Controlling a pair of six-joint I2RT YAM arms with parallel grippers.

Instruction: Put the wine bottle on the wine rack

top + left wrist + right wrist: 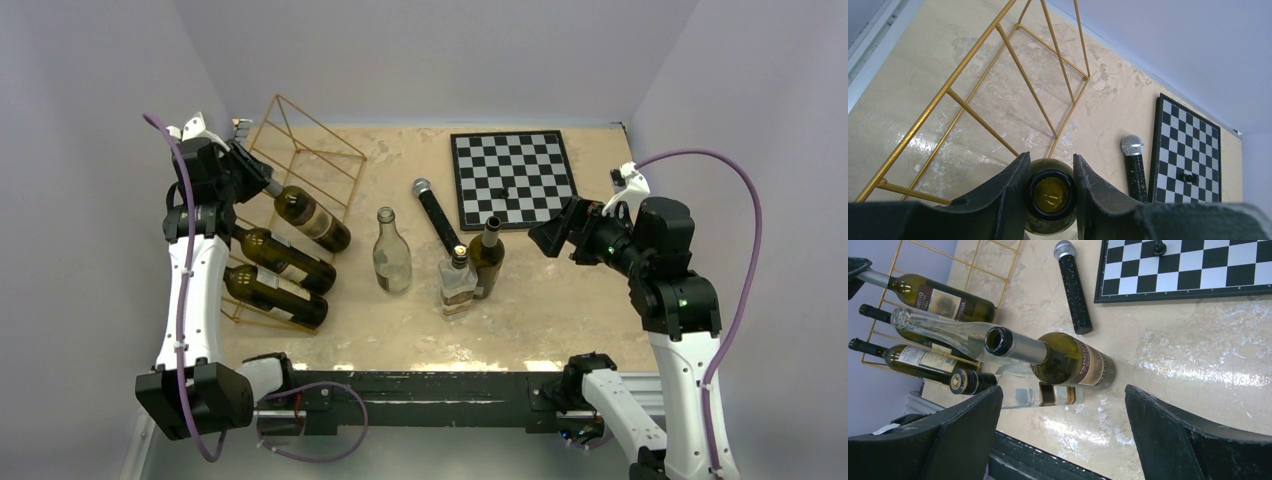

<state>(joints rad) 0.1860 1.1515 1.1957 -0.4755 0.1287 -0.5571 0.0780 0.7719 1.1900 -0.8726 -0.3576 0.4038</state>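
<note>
Left tool (258,178) grips wine bottle (312,218) on wine rack (320,124).

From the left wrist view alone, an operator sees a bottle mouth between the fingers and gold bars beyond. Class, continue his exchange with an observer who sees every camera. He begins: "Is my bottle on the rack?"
Observer: Yes. The wine bottle lies tilted across the far part of the wine rack, its neck clamped in the left gripper.
Operator: Is anything else on it?
Observer: Two more bottles lie on it, nearer the arm bases.
Operator: Where is the other arm?
Observer: The right gripper hangs open beside the chessboard, facing three upright bottles mid-table.
</note>
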